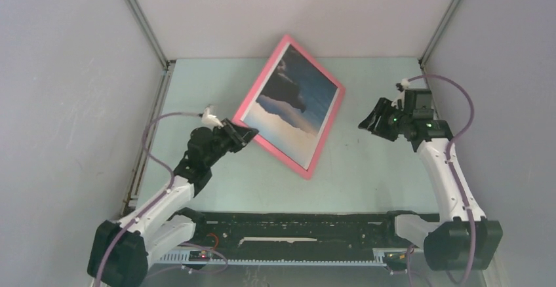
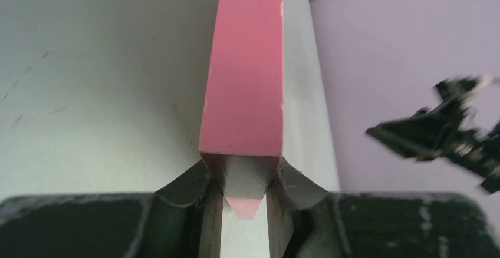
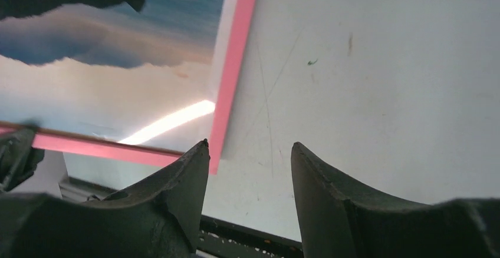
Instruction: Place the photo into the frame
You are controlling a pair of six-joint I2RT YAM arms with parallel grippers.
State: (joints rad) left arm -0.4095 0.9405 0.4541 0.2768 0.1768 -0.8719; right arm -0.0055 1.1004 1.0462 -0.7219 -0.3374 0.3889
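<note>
Top camera: high behind robot, looking down over whole pale-green tabletop (image 1: 367,169). Left wrist: tight on edge of thin pink-bordered rectangular frame (image 2: 244,63). Right wrist: low, near same frame corner.

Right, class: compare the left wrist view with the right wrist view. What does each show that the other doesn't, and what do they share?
Only the left wrist view: the frame edge-on, its pink side pinched by the left gripper. Only the right wrist view: the photo showing through the frame's front, dark rock against blue sky and mist, and the right gripper seen close, open and holding nothing. Both: the pink frame, the pale table and the right gripper.
</note>
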